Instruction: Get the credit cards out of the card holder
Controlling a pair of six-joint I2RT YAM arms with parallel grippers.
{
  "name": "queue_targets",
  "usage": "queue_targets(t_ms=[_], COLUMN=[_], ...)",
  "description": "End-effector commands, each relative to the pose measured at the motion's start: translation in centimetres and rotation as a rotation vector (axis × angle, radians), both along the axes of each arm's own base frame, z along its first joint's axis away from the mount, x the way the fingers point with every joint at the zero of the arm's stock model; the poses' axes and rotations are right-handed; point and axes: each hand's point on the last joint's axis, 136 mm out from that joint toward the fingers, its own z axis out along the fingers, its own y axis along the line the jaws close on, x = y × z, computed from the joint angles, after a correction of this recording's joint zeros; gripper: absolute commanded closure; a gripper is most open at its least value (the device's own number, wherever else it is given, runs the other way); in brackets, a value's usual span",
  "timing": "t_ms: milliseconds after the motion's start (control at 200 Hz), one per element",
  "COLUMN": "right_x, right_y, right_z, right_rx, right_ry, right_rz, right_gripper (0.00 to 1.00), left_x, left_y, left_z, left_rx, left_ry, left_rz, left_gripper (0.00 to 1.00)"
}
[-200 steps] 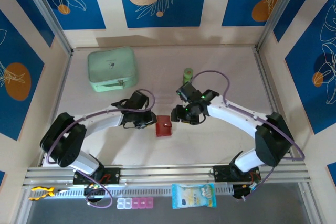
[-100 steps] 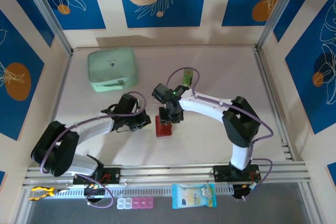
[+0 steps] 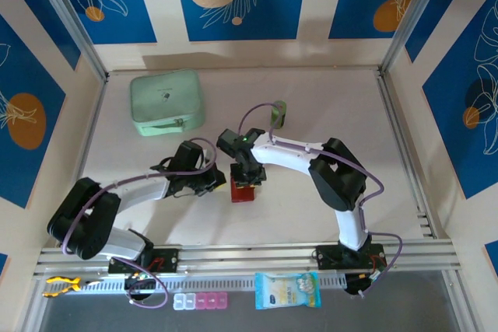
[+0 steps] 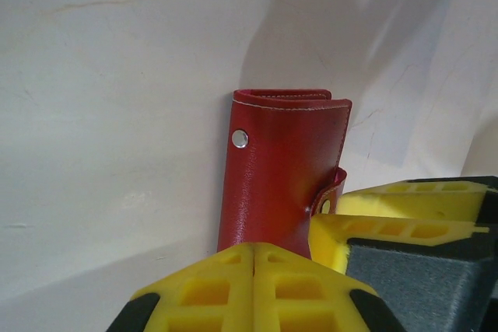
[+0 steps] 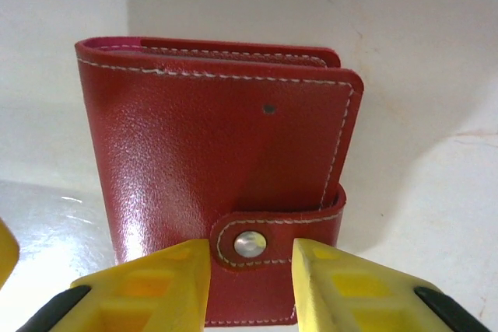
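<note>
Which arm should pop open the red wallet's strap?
The right gripper: its open jaws flank the snap strap on the closed dark red leather card holder. The left gripper is shut at its edge.

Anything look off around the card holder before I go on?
Nothing stands out. The card holder is intact and closed, its strap snapped shut with the right gripper straddling it; nothing spilled or askew.
</note>
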Motion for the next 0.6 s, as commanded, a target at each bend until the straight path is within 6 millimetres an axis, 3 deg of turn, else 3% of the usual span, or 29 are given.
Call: queue_targets(t_ms=[0, 225, 595], right_x=[0.1, 0.2, -0.4], right_y=[0.4, 0.4, 0.3], right_z=[0.1, -0.8, -1.9], right_rx=[-0.012, -0.024, -0.004], right_ry=[0.001, 0.013, 0.037], right_rz=[0.027, 0.032, 0.017], right_gripper=[0.65, 0.67, 0.86], left_x=[0.0, -0.1, -0.4], left_y=[-0.2, -0.7, -3.0], left_z=[-0.2, -0.5, -0.6], left_rx=[-0.032, -0.058, -0.123], left_ry=[0.019, 0.038, 0.051], left_rz=[0.003, 0.002, -0.011], left_gripper=[1.00, 1.00, 1.00])
